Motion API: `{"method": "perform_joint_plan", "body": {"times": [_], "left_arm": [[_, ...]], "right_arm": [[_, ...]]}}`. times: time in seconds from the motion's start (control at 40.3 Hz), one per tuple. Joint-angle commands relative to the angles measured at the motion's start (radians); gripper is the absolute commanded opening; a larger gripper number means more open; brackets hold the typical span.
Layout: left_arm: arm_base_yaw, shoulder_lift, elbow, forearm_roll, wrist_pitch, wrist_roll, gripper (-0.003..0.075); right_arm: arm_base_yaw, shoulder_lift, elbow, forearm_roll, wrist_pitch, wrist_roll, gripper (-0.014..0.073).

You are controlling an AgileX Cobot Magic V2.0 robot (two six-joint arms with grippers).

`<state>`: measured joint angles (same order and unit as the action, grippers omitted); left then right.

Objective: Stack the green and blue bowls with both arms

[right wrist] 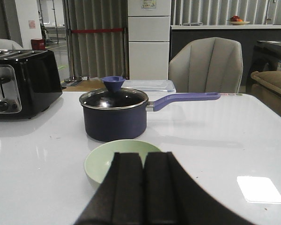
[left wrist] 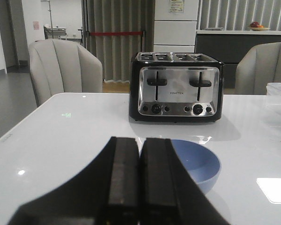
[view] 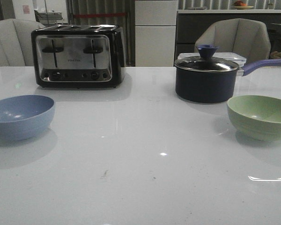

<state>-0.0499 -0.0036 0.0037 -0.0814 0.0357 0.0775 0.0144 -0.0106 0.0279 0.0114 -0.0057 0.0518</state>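
The dusty blue bowl (view: 19, 116) stands upright and empty at the table's left side. The pale green bowl (view: 261, 116) stands upright and empty at the right side. Neither gripper shows in the front view. In the left wrist view my left gripper (left wrist: 139, 143) is shut and empty, short of the blue bowl (left wrist: 199, 163), whose near side it partly hides. In the right wrist view my right gripper (right wrist: 144, 157) is shut and empty, short of the green bowl (right wrist: 104, 161), part of which it hides.
A black and chrome toaster (view: 78, 56) stands at the back left. A dark navy saucepan (view: 206, 77) with a glass lid stands at the back right, just behind the green bowl, its handle (view: 264, 65) pointing right. Grey chairs stand behind the white table (view: 140, 173).
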Motion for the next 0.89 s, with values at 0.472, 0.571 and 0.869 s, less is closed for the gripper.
{"method": "perform_joint_plan", "body": {"times": [0.472,0.571,0.869], "left_arm": [[-0.008,-0.018,-0.14,-0.01,-0.153,-0.01,0.0093],[-0.008,-0.005,-0.273,-0.006,-0.068,-0.01,0.0093],[-0.008,0.261,-0.663,0.049,0.355,-0.003,0.0093]], "right_arm": [[0.0,-0.019,-0.207,-0.011,-0.008,-0.001,0.0054],[0.0,0.016,-0.358,-0.011,0.092,-0.001,0.0054],[0.0,0.321,-0.689,-0.011,0.465,-0.001,0.0054]]}}
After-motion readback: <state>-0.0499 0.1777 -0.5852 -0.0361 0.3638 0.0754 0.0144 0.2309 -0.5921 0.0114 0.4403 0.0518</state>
